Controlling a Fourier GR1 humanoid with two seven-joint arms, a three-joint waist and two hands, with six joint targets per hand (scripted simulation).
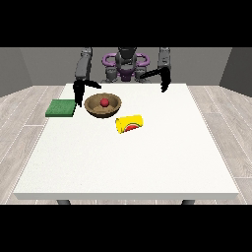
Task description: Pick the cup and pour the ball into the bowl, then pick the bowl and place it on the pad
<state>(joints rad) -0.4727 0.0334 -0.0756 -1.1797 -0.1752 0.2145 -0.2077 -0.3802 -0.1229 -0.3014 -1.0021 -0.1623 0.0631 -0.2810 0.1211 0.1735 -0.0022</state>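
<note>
The red ball (104, 102) already sits in the wooden bowl (103, 105) near the table's (128, 162) far edge, and the empty yellow cup (130, 123) lies on its side just beside it, so the pour looks done. The robot hand (78, 92) at the view's left hangs between the bowl and the green pad (61, 108) on the left edge, seemingly ready for the lift; it holds nothing, and how wide its fingers stand I cannot tell. The robot hand (165, 83) at the view's right hovers idle by the far edge, likewise unclear.

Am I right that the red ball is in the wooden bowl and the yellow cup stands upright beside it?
Not quite. The front view shows the yellow cup lying on its side on the table, not upright. The red ball is indeed in the wooden bowl, with the cup beside it.
</note>
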